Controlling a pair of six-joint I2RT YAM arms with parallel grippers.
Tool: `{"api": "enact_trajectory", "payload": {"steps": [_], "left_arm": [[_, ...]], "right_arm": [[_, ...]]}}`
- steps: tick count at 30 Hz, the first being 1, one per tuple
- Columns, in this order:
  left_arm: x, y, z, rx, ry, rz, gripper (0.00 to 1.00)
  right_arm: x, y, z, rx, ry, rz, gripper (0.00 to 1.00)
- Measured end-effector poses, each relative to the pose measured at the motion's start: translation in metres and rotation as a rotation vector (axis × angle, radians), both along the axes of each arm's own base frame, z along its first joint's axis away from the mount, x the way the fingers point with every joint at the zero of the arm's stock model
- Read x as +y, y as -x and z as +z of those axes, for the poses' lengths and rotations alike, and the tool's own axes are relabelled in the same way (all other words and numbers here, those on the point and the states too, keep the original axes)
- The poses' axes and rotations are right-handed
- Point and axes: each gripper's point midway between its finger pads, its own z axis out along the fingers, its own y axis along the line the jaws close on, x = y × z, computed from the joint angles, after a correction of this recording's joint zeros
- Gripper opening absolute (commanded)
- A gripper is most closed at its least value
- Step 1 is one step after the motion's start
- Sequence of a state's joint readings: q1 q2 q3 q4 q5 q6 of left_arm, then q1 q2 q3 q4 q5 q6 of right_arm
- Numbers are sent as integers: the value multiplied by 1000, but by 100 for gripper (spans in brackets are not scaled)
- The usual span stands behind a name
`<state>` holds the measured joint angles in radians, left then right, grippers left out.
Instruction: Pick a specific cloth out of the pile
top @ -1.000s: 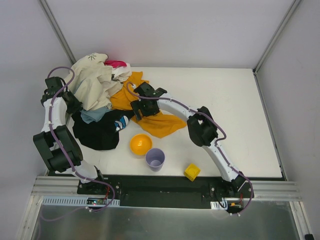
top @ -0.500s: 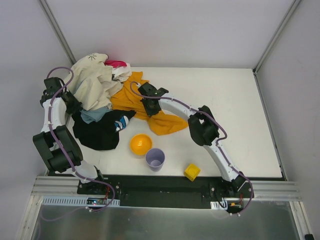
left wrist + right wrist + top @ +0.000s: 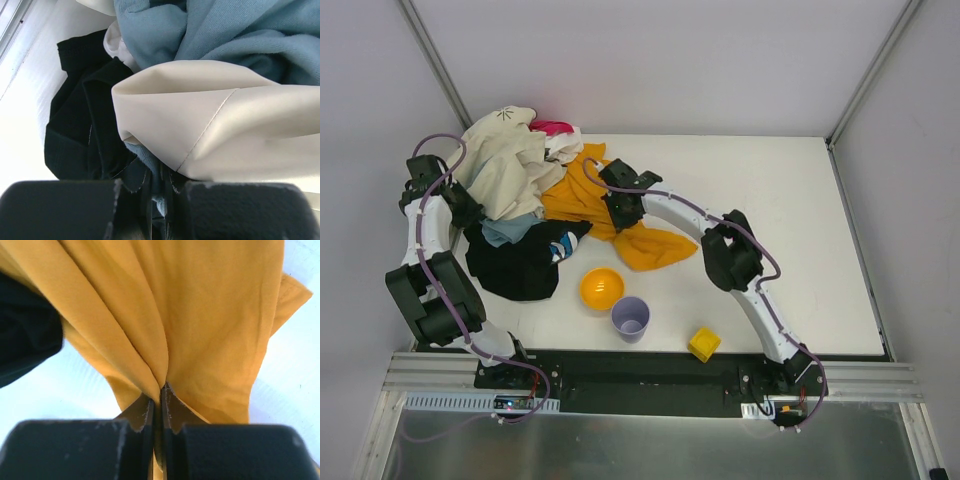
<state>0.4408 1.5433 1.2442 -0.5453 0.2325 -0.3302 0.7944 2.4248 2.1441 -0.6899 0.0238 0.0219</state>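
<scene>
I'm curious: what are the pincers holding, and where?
Right pincer pinches the orange cloth at a fold near its middle. Left pincer seems to nip blue-grey fabric in the pile.

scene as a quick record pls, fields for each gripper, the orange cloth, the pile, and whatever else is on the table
left gripper: appears shut on a bit of the blue-grey garment in the pile
right gripper: shut on a fold of the cloth
cloth: orange-yellow, crumpled, on the table beside the pile, far end touching it
pile: cream, blue-grey, black and pink garments, far left of table
other items: orange bowl, lilac cup, yellow block, toward the near edge
</scene>
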Motion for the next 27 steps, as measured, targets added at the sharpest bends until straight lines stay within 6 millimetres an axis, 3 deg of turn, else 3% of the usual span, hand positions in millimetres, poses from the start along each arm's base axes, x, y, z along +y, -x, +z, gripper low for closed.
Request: {"api": "enact_trajectory", "payload": {"steps": [4, 17, 27], "left_arm": [[0, 0, 0, -2, 2, -1, 0], [-4, 1, -1, -6, 28, -12, 0], [-9, 3, -2, -1, 51, -23, 0]], "right_arm": [[4, 3, 23, -10, -46, 14, 0], [7, -7, 175, -232, -297, 18, 0], [-12, -5, 235, -317, -370, -1, 1]]}}
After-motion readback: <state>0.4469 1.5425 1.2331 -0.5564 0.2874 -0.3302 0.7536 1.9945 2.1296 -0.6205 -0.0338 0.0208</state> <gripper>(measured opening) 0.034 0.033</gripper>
